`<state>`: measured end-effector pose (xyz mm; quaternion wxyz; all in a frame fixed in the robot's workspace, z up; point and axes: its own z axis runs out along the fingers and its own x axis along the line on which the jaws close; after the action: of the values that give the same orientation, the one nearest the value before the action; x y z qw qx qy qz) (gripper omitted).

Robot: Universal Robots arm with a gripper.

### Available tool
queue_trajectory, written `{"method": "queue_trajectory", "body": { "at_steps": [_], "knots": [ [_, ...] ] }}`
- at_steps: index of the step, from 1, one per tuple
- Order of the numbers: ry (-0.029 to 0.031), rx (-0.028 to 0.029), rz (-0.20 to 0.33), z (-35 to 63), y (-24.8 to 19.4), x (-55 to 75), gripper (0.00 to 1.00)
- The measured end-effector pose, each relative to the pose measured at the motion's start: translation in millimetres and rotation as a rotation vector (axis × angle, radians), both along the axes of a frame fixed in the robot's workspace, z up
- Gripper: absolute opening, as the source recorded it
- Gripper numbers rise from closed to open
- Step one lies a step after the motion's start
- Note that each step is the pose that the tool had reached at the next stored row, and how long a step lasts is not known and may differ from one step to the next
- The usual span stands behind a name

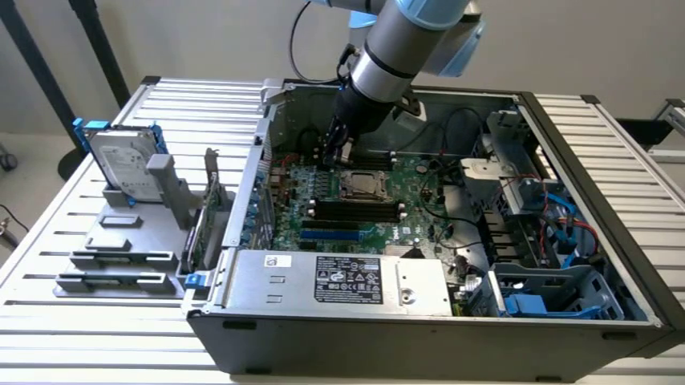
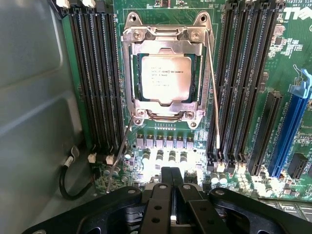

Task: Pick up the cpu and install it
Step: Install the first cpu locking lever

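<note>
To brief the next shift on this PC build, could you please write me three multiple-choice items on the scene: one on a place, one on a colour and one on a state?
1. Where is the cpu?
A) in the motherboard socket
B) on the floor under the table
C) clamped in the gripper

2. What colour is the long slot next to the black slots?
A) red
B) blue
C) yellow

3. How is the gripper?
A) wide open
B) shut on the cpu
C) shut, holding nothing

Answers:
1 A, its silver top lies inside the socket's metal frame.
2 B, it stands out bright blue.
3 C, the fingers meet with nothing between them.
</note>
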<state>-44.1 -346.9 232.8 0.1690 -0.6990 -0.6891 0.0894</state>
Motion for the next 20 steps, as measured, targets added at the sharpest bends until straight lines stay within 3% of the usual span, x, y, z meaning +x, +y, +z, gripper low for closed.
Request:
{"method": "queue_trajectory", "body": {
  "at_steps": [6,11,14,20],
  "knots": [
    [0.0004,-0.0003,0.000,0.0,-0.1,-0.2,0.11],
    [0.0003,0.0045,-0.014,2.6,0.0,-5.8,0.11],
    [0.0002,0.0086,-0.031,5.9,0.0,-7.6,0.11],
    [0.0001,0.0093,-0.082,7.5,0.0,-9.4,0.11]
  ]
}}
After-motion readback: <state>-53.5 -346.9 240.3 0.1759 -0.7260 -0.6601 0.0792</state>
